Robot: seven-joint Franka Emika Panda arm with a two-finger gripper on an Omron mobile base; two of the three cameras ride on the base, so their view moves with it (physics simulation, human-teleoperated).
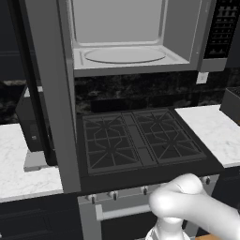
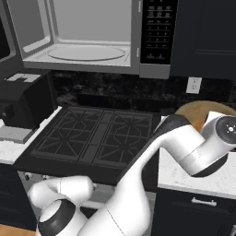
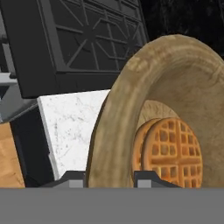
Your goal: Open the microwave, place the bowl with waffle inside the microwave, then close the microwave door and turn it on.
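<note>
From the left base camera, the arm (image 1: pixel 187 206) shows as a smooth white elbow at the lower right, bent low in front of the stove (image 1: pixel 140 138). The stove is black with two cast grates of crossed bars and a row of small knobs along its front edge. Above it the microwave (image 1: pixel 124 35) stands open, its light grey cavity holding a flat oval turntable. The microwave door (image 1: pixel 51 93) is swung out to the left, a tall grey-framed panel seen nearly edge-on. The counter (image 1: pixel 211 131) on either side is white marble with faint grey veining.

From the right base camera, the arm rises from the lower left, folds at a dark-jointed elbow and reaches right, its wrist lying over the right-hand counter. Behind the wrist an arc of the bowl (image 2: pixel 196 113) shows, light brown and wooden, on that counter right of the stove. The microwave's black button panel (image 2: pixel 158 32) carries rows of tiny keys, too small to read. A small black appliance (image 2: pixel 23 99) with a grey top sits on the left counter.

From the hand camera, the gripper (image 3: pixel 109 179) is clenched on the bowl's thick, grainy rim, one dark fingertip on each side of the wall. The waffle (image 3: pixel 170 153), round, orange-brown and gridded, lies inside the bowl.
</note>
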